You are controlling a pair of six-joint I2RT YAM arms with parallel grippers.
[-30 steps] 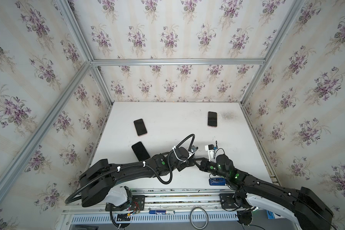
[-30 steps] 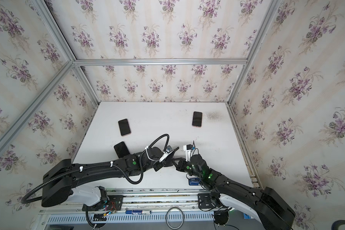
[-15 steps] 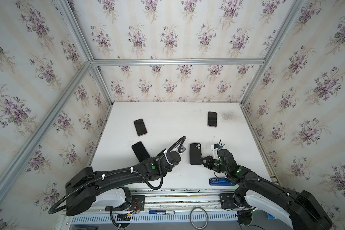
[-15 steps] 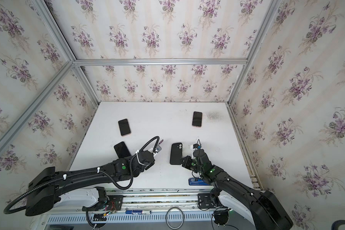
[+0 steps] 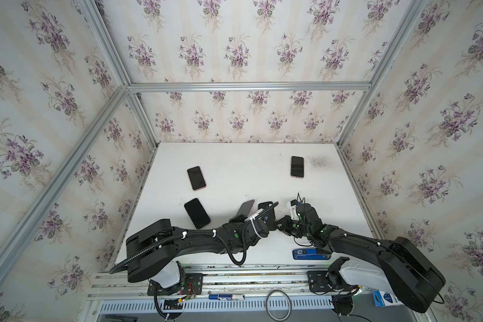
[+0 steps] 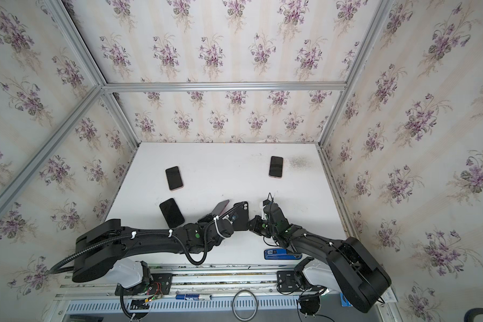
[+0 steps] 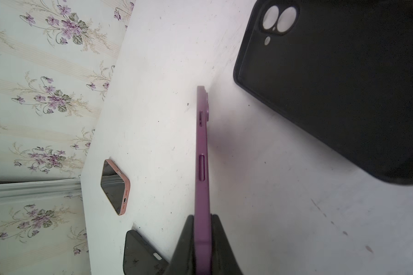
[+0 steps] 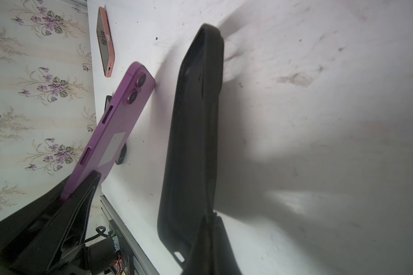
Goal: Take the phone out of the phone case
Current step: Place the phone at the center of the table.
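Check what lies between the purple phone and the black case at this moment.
Nothing but bare white table lies between the purple phone and the black case; they are apart. The left wrist view shows the gap most clearly.

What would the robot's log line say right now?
left gripper: shut on purple phone | right gripper: shut on black case | phone out of case, apart

we see three phones lying flat on the white table [image 5: 234, 156]: a pink-rimmed phone [image 5: 196, 178] toward the far left, a black phone [image 5: 197, 213] nearer than it and apart, and a second pink-rimmed phone [image 5: 297, 166] far right, just beside a grey smudge [image 5: 319, 161]. a blue packet [image 5: 308, 253] lies at the near edge. floral wallpaper [image 5: 234, 41] covers the walls.
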